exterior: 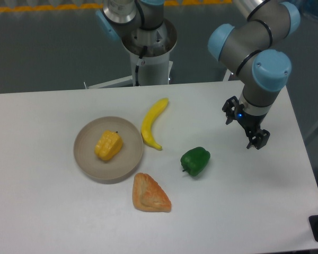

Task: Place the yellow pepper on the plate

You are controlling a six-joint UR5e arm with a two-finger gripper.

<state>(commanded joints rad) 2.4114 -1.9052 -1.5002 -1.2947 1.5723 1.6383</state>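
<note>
The yellow pepper is small, lumpy and yellow-orange. It lies inside the round beige-grey plate at the left of the table, a little right of the plate's middle. My gripper hangs at the right side of the table, far from the plate and to the right of the green pepper. It holds nothing. Its fingers stand wide open.
A yellow banana lies just right of the plate. A green pepper sits mid-table. An orange-tan triangular pastry lies below the plate's right edge. The robot base stands behind the table's far edge.
</note>
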